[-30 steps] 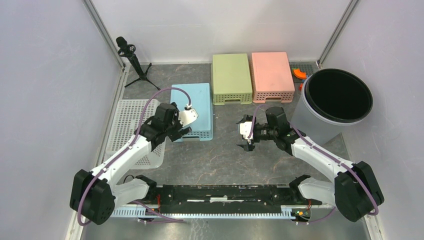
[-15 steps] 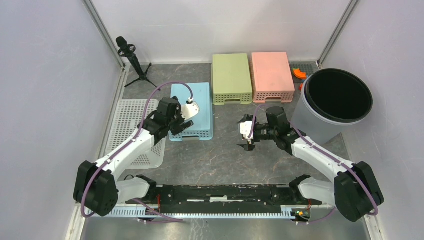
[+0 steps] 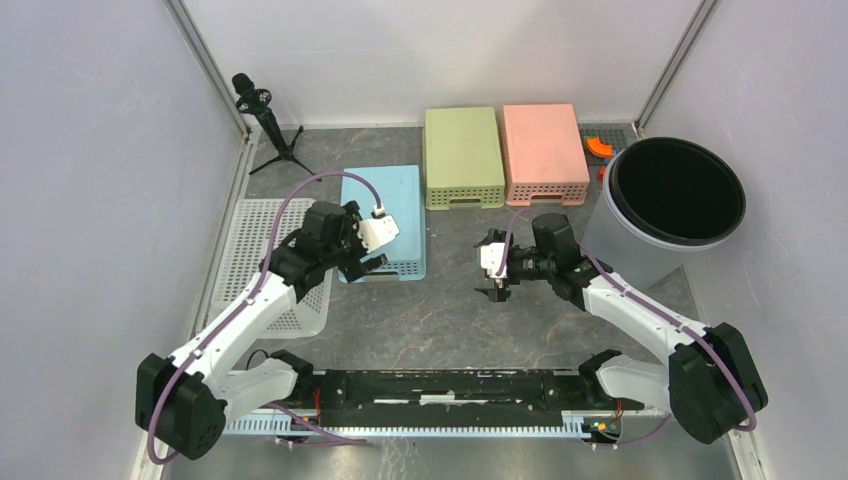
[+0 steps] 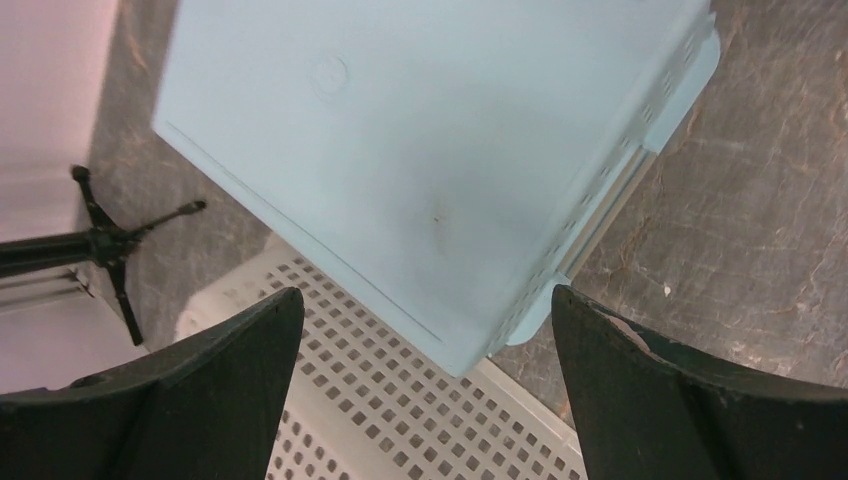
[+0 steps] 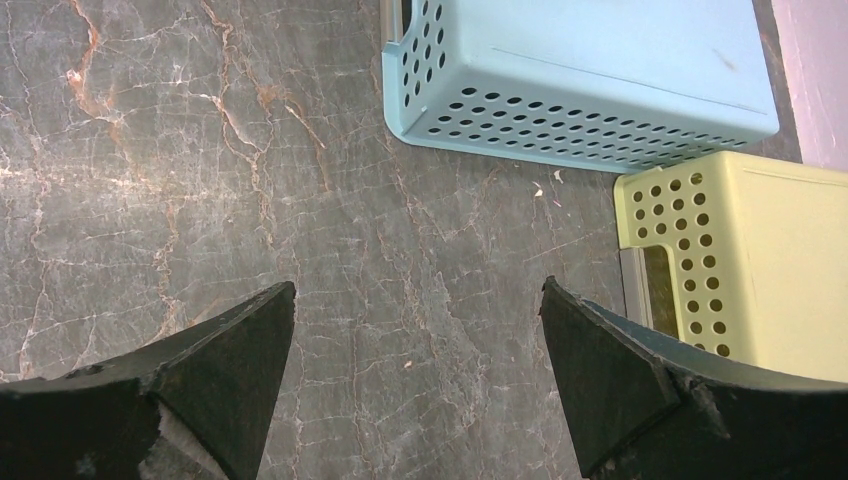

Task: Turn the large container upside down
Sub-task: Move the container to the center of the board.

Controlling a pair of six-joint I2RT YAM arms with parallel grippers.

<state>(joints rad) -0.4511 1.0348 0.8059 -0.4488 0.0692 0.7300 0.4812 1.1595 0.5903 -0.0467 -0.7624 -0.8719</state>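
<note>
Grey marbled desk (image 3: 440, 310), walled in white. The large white container (image 3: 245, 235) lies at the left wall, open side up, long axis running near to far. An overturned blue basket (image 3: 395, 205) sits just beside it. The left gripper (image 3: 372, 262) hovers released over that basket's near corner. The right gripper (image 3: 488, 268) is spread wide above bare desk. A grey bucket (image 3: 640, 250) stands far right.
</note>
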